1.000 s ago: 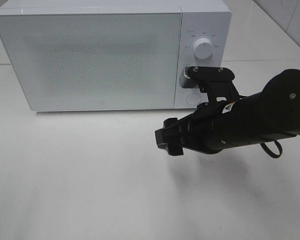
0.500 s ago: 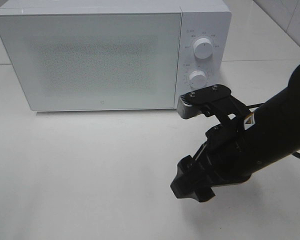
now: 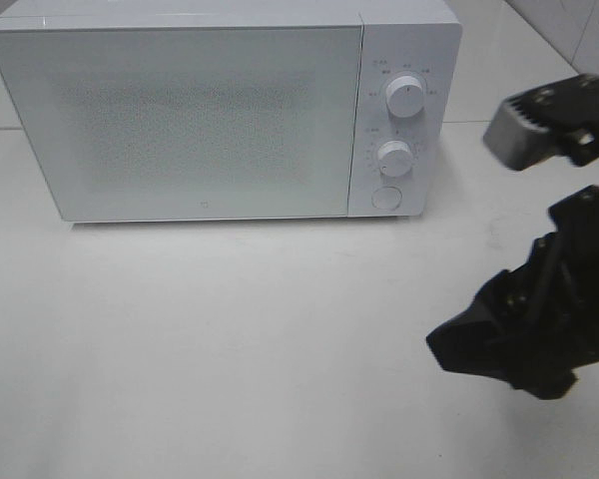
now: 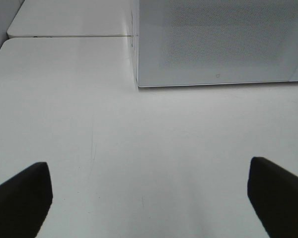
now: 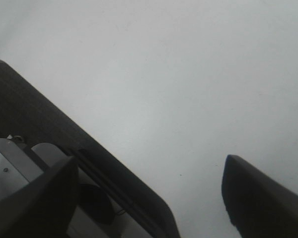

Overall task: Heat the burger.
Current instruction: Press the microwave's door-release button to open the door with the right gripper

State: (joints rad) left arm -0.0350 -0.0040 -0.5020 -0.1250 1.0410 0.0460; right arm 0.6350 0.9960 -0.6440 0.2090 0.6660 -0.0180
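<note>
Burger out of sight in every view; microwave [image 3: 180, 110], upper left, door shut.
Left gripper [image 4: 149, 196] and right gripper [image 5: 149, 166] both wide, empty. You likely have it loaded; heating state unclear.

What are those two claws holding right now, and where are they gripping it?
Nothing. The left gripper has its jaws spread wide over the bare table, and the right gripper is open too, with nothing between its jaws.

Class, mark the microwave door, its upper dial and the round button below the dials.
microwave door [image 3: 180, 120]: exterior high view, middle of the speckled panel.
upper dial [image 3: 406, 95]: exterior high view, centre of the knob.
round button [image 3: 385, 197]: exterior high view, centre of its face.
</note>
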